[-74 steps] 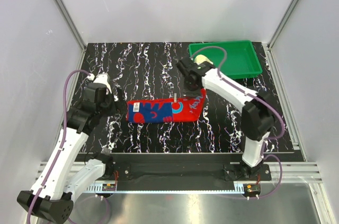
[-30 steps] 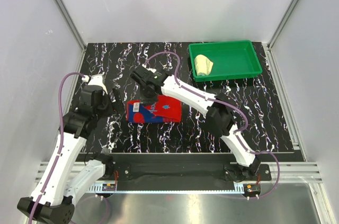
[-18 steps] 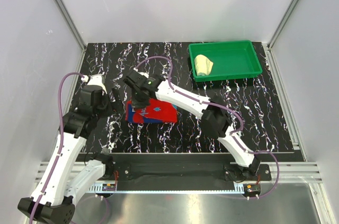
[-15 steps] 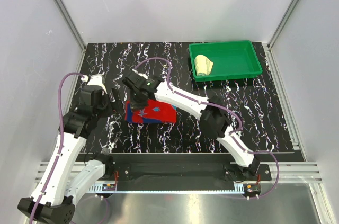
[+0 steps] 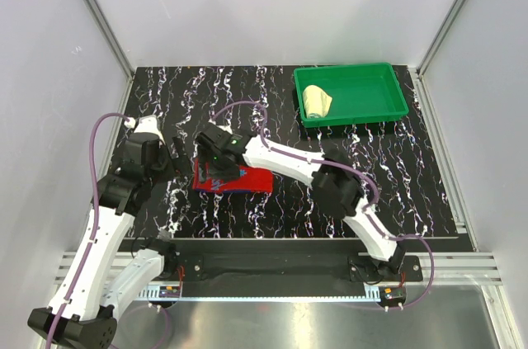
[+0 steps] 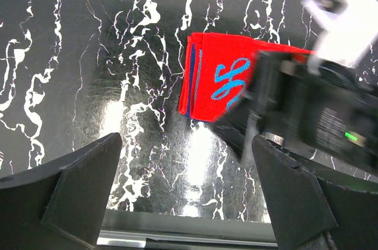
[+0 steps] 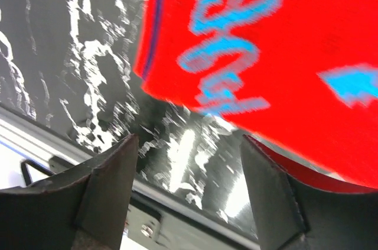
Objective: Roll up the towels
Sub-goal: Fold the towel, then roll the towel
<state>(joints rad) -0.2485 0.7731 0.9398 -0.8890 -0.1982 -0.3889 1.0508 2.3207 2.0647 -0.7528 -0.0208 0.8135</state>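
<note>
The red towel with teal-blue patterns lies folded into a short thick pad left of the table's middle. My right gripper hangs over its left end, jaws open with nothing between them. In the right wrist view the red towel fills the upper right, and the right gripper has only the marbled table between its fingers. My left gripper is open just left of the towel, not touching it. The left wrist view shows the red towel ahead of the left gripper. The pale yellow towel lies bundled in the tray.
A green plastic tray stands at the back right of the black marbled table. The right arm stretches across the table's middle. The table's near edge and metal rail lie just beyond the right gripper's fingers.
The right gripper carried the red towel's right end leftwards, doubling it into a shorter pad, then let go and opened. The left arm has barely moved.
</note>
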